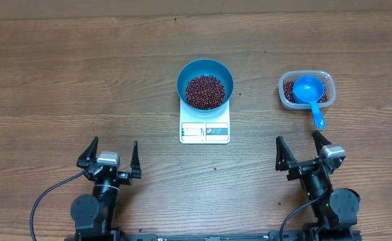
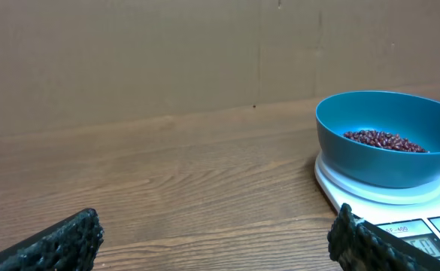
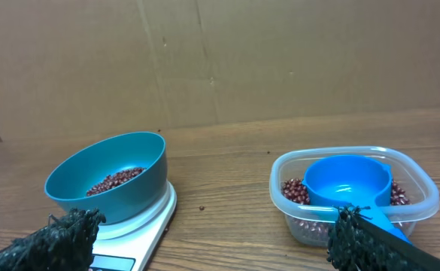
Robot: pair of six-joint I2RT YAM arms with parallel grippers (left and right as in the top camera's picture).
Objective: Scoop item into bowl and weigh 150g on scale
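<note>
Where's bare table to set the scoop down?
The table is bare left of the scale and bowl, and between the scale and the tub. The tub is crowded: beans and scoop.

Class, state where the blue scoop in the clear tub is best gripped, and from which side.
Grip the scoop by its handle, coming from above on the near side. The slim handle juts over the tub's rim toward the right gripper; the cup looks too wide.
</note>
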